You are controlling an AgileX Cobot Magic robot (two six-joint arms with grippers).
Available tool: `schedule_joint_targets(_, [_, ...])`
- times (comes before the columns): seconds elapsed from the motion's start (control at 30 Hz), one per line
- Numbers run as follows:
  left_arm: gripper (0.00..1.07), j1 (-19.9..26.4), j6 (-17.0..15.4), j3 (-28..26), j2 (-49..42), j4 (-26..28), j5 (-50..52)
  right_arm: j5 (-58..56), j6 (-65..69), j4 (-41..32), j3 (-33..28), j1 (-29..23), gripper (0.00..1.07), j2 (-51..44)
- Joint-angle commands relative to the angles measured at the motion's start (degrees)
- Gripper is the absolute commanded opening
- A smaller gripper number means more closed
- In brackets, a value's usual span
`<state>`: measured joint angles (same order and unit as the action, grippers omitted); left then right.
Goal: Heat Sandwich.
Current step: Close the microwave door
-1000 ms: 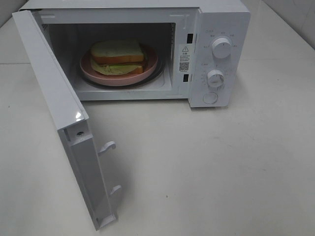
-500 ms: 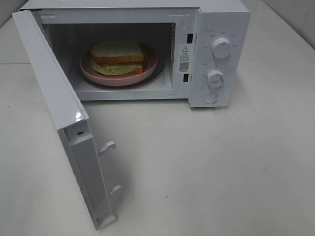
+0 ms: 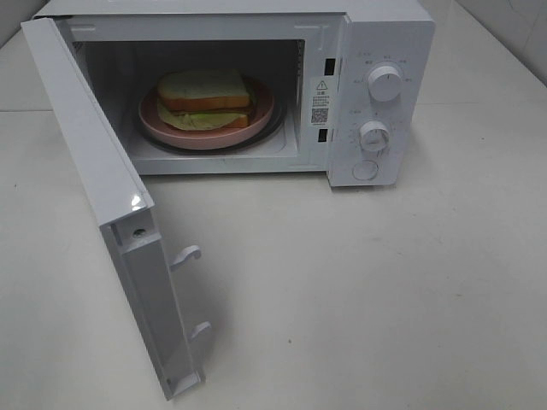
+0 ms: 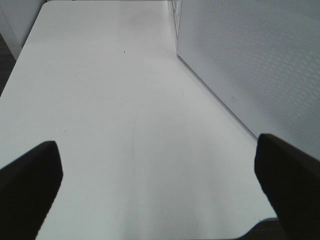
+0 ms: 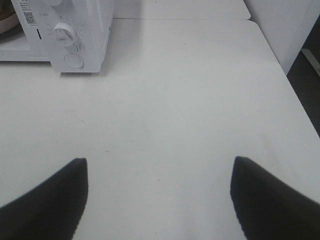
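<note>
Your microwave sits upper centre, its door swung open toward lower left, with the sandwich on the pink plate inside. Nothing has moved in the last second: the left gripper and right gripper hang wide and empty, so closing the door likely comes next.

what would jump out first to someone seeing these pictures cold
The white microwave oven at the back of the pale table, its door swung wide open toward the left. Inside, the square white-bread sandwich with green filling sits on a round pink plate. Two white round dials are stacked on the panel at the right.
</note>
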<state>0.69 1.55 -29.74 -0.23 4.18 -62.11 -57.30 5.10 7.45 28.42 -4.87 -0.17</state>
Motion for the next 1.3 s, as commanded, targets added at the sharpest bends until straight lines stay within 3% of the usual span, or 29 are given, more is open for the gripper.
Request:
schedule_joint_targets(0.03, [1.0,0.1,0.1,0.1,-0.9,-0.1,0.7,0.2,0.3,-0.2,0.0,0.2,0.76,-1.7])
schedule_joint_targets(0.87, [1.0,0.1,0.0,0.1,-0.6,0.2,0.8,0.2,0.2,-0.2,0.0,0.2,0.76,-1.7])
schedule_joint_targets(1.3, [0.95,0.1,0.1,-1.6,11.2,-0.1,8.9,0.2,0.2,-0.2,0.0,0.2,0.76,-1.7])
